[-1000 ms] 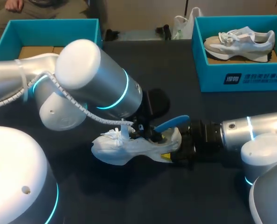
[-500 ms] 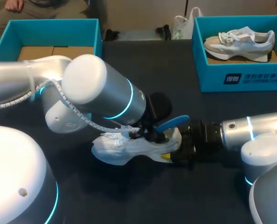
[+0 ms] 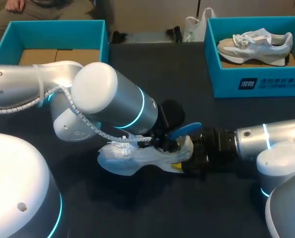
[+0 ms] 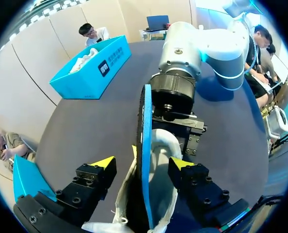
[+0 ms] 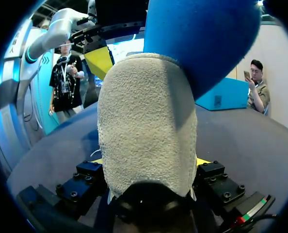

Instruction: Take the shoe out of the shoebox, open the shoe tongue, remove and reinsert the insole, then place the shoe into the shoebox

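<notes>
A white shoe [image 3: 132,157] stands upright on the dark table, toe to the left. Its blue insole [image 3: 184,131] sticks up out of the heel opening. My right gripper [image 3: 183,161] is shut on the shoe's heel; in the right wrist view the grey heel [image 5: 146,121] fills the space between its fingers [image 5: 93,170]. My left gripper [image 4: 143,164] hangs over the shoe's opening, open, with the insole [image 4: 145,145] on edge between its yellow tips and not pinched. In the head view the left arm [image 3: 112,101] hides that gripper and the middle of the shoe.
A teal shoebox [image 3: 266,82] at the back right holds a second pale shoe [image 3: 254,42]. Another teal shoebox [image 3: 53,29] with a bare cardboard floor stands at the back left. Dark tabletop lies between the boxes and in front of the shoe.
My left arm has shifted right and lower over the shoe, and its fingers have drawn closer together around the insole. The lifted laces have dropped. The right arm and the shoe's heel stay put.
</notes>
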You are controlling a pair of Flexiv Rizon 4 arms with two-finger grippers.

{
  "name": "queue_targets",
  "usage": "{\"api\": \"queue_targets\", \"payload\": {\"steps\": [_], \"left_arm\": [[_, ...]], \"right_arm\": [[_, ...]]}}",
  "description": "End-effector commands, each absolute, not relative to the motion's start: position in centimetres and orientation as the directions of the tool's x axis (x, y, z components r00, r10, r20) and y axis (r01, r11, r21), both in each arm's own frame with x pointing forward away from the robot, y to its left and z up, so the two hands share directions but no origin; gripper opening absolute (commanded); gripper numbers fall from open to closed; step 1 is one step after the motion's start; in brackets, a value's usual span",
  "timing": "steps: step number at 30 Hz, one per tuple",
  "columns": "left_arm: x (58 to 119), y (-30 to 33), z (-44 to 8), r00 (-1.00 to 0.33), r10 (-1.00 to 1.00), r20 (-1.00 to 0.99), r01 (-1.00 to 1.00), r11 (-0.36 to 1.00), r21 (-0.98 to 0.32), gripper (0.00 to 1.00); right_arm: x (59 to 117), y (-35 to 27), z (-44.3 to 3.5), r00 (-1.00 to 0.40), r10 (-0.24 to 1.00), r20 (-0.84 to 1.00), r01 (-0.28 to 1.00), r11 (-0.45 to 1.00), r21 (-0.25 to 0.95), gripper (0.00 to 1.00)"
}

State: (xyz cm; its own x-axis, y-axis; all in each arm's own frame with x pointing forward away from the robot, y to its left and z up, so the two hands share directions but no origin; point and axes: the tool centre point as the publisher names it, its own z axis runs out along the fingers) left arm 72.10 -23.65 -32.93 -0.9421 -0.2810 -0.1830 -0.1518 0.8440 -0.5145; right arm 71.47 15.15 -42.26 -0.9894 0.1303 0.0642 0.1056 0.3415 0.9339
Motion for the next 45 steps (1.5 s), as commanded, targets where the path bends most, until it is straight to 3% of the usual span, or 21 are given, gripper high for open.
{"api": "queue_targets", "payload": {"steps": [1,10,15,20,25,28,29,30,31,38,45], "left_arm": [[72.1,-24.0,-33.5,-0.942,-0.282,-0.183,-0.152,0.843,-0.517,0.69],[72.2,-24.4,-34.0,-0.936,-0.298,-0.187,-0.162,0.836,-0.524,0.71],[72.4,-24.5,-34.0,-0.933,-0.308,-0.184,-0.17,0.832,-0.528,0.5],[72.5,-24.6,-34.1,-0.93,-0.317,-0.183,-0.177,0.827,-0.534,0.42],[72.6,-24.5,-34.1,-0.928,-0.327,-0.179,-0.187,0.824,-0.536,0.4],[72.6,-24.4,-34.1,-0.928,-0.329,-0.177,-0.189,0.823,-0.536,0.28],[72.7,-24.4,-34.1,-0.928,-0.329,-0.175,-0.191,0.823,-0.536,0.21],[72.7,-24.5,-34.1,-0.929,-0.33,-0.168,-0.195,0.822,-0.536,0.04],[72.8,-24.5,-34.1,-0.929,-0.331,-0.165,-0.197,0.821,-0.536,0.0],[73.0,-24.5,-33.5,-0.938,-0.333,-0.098,-0.228,0.804,-0.549,0.0],[72.2,-25.2,-29.2,-0.952,-0.286,0.106,-0.292,0.757,-0.585,0.0]], "right_arm": [[71.4,15.3,-42.2,-0.989,0.131,0.065,0.108,0.348,0.931,0.0],[71.4,15.3,-42.2,-0.989,0.131,0.065,0.108,0.348,0.931,0.0],[71.4,15.3,-42.2,-0.989,0.131,0.065,0.108,0.348,0.931,0.0],[71.4,15.3,-42.2,-0.989,0.131,0.065,0.108,0.348,0.931,0.0],[71.4,15.3,-42.2,-0.989,0.131,0.065,0.108,0.348,0.931,0.0],[71.4,15.3,-42.2,-0.989,0.131,0.065,0.108,0.348,0.931,0.0],[71.4,15.3,-42.2,-0.989,0.131,0.065,0.108,0.348,0.931,0.0],[71.4,15.3,-42.2,-0.989,0.131,0.065,0.108,0.348,0.931,0.0],[71.4,15.3,-42.2,-0.989,0.131,0.065,0.108,0.348,0.931,0.0],[71.4,15.3,-42.2,-0.989,0.131,0.065,0.108,0.348,0.931,0.0],[71.4,15.3,-42.2,-0.989,0.131,0.065,0.108,0.348,0.931,0.0]]}}
